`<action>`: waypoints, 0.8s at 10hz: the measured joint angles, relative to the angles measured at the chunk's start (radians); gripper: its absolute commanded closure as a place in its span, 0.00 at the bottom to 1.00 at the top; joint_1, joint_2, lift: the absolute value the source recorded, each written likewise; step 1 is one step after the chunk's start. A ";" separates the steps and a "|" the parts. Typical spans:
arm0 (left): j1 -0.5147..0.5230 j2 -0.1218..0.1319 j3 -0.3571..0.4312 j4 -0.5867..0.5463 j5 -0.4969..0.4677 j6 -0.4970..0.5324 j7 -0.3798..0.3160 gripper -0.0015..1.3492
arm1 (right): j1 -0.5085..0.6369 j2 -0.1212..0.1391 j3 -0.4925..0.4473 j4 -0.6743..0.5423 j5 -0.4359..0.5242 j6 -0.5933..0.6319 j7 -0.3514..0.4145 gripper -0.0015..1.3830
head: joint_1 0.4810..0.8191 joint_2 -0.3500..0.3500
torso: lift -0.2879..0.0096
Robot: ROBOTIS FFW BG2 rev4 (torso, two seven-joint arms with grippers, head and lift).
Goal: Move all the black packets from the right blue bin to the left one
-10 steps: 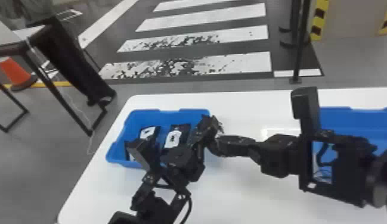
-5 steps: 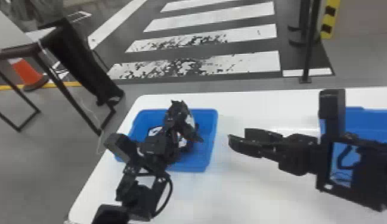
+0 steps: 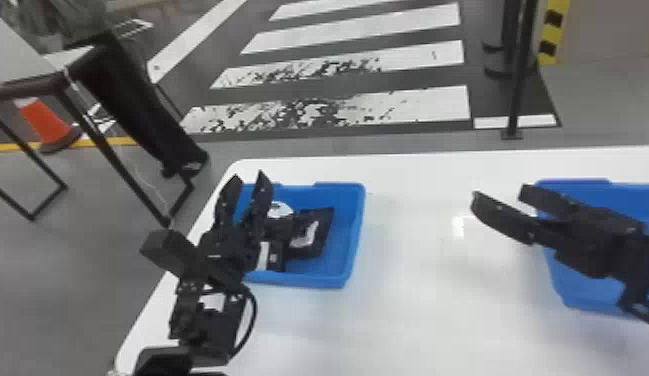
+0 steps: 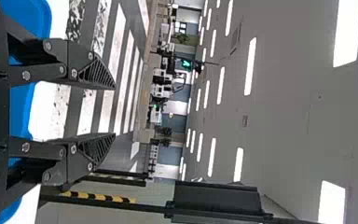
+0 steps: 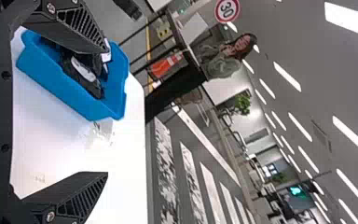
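Over the left part of the left blue bin [image 3: 355, 240], my left gripper [image 3: 248, 192] stands open with its fingers raised. The left wrist view has the same gripper [image 4: 114, 110] with nothing between its fingers. Black packets [image 3: 320, 245] with white labels lie in that bin, partly behind the gripper. My right gripper [image 3: 495, 195] is at the near left side of the right blue bin [image 3: 573, 295], pointing left over the table, fingers apart. In the right wrist view this gripper [image 5: 107, 114] is open and empty. The arm covers part of the right bin, whose contents I cannot tell.
Both bins stand on a white table [image 3: 413, 310], with bare tabletop between them. Behind it are a dark post [image 3: 518, 75] and another table [image 3: 18, 75] at the far left, beside an orange cone [image 3: 45, 120].
My left gripper has swung up and left from over the packets, its fingers now raised. My right gripper has drawn back to the right from beside the left bin, and its fingers have spread.
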 measured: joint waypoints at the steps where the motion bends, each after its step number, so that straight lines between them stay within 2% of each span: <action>1: 0.005 -0.002 -0.021 0.000 0.022 -0.028 0.000 0.16 | 0.034 0.011 -0.052 -0.019 0.046 -0.043 0.003 0.06 | 0.63 0.97 | 0.40; 3: 0.023 -0.008 -0.072 0.000 0.026 -0.135 0.015 0.16 | 0.098 0.034 -0.136 -0.048 0.117 -0.119 0.007 0.06 | 0.63 0.84 | 0.40; 4: 0.028 -0.010 -0.091 0.000 0.008 -0.171 0.021 0.16 | 0.125 0.045 -0.161 -0.056 0.136 -0.156 0.007 0.06 | 0.63 0.82 | 0.40; 6: 0.033 -0.016 -0.110 -0.001 -0.055 -0.172 0.031 0.16 | 0.181 0.074 -0.217 -0.075 0.224 -0.254 0.002 0.06 | 0.63 0.73 | 0.40; 8: 0.049 -0.029 -0.121 -0.002 -0.149 -0.177 0.066 0.16 | 0.249 0.091 -0.248 -0.113 0.353 -0.338 -0.042 0.07 | 0.63 0.65 | 0.40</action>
